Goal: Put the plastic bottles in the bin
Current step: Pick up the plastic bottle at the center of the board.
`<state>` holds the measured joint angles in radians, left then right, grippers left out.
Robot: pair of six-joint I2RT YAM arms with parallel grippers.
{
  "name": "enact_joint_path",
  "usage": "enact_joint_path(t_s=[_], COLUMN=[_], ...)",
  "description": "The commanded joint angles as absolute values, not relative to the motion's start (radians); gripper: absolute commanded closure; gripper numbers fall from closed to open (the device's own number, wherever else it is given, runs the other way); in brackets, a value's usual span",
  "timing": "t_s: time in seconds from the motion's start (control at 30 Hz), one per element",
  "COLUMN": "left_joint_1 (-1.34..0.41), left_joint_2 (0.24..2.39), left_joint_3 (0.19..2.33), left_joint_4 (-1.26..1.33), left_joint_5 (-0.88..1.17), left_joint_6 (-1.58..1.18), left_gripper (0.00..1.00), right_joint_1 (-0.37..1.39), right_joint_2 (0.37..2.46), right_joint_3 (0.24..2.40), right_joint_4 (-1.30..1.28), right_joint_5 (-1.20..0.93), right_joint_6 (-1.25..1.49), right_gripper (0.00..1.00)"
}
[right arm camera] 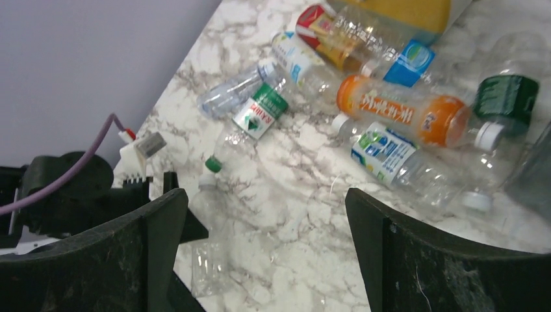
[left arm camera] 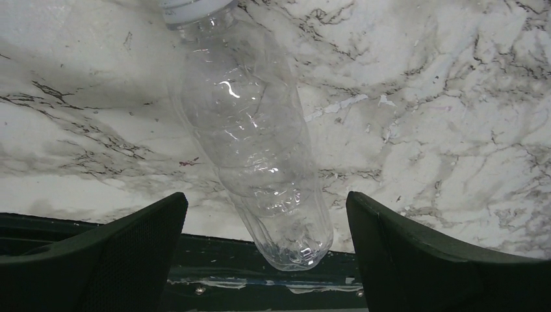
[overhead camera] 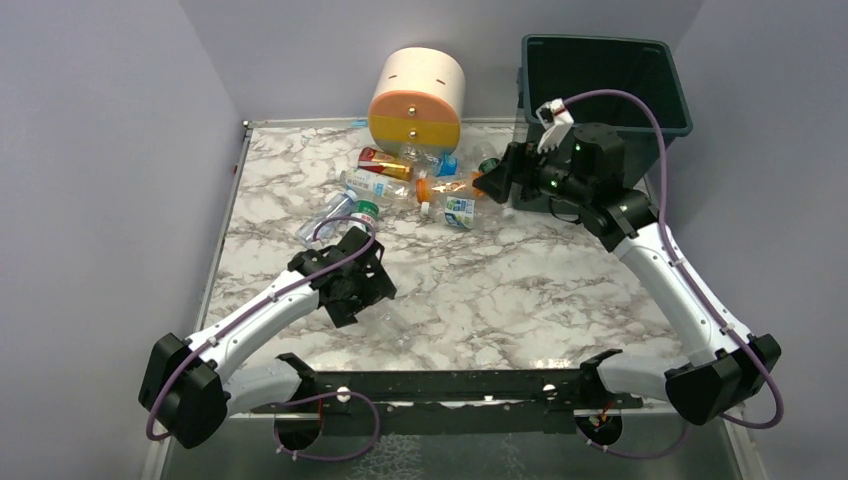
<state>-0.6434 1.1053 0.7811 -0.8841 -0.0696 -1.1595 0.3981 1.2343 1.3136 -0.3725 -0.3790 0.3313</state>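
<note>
The left wrist view shows what the top view barely does: a clear bottle (left arm camera: 260, 143) lying on the marble table (left arm camera: 455, 117), white cap away from the camera and base towards it. It sits between the spread fingers of the left gripper (left arm camera: 263, 201), and neither jaw touches it. From above, that bottle is only a faint glint beside the gripper. The right wrist view looks over the pile of bottles (right arm camera: 364, 97), among them an orange-labelled bottle (right arm camera: 403, 110). The right gripper (right arm camera: 266, 195) hangs apart from the pile with its jaws wide and nothing between them. The pile lies before the round drawer unit (overhead camera: 417, 98). The dark green bin (overhead camera: 660, 100) stands at the far right corner, and its shadowed inside is hard to read.
</note>
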Motion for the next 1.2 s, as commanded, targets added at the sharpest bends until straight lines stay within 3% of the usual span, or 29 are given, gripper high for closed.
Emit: enact_joint_path(t_s=[0.0,0.83,1.17], left_joint_1=[-0.641,-0.641,-0.641], left_joint_2=[1.125,1.275,1.293], left_joint_3=[0.768,0.707,0.724], left_joint_4=[-0.919,-0.807,-0.780], left_joint_5=[-0.103,-0.169,-0.188], left_joint_6=[-1.224,-1.307,-1.290], left_gripper=[0.01,0.01,0.18], right_joint_1=[0.444,0.487,0.490], right_joint_2=[1.184,1.139,1.130], right_joint_3=[1.248,1.105,1.064], right_joint_4=[-0.375,-0.369,-0.377], right_joint_5=[-0.365,-0.360,-0.363], right_joint_6=[0.323,0.346,0.344], right_gripper=[0.06,0.07,0.07])
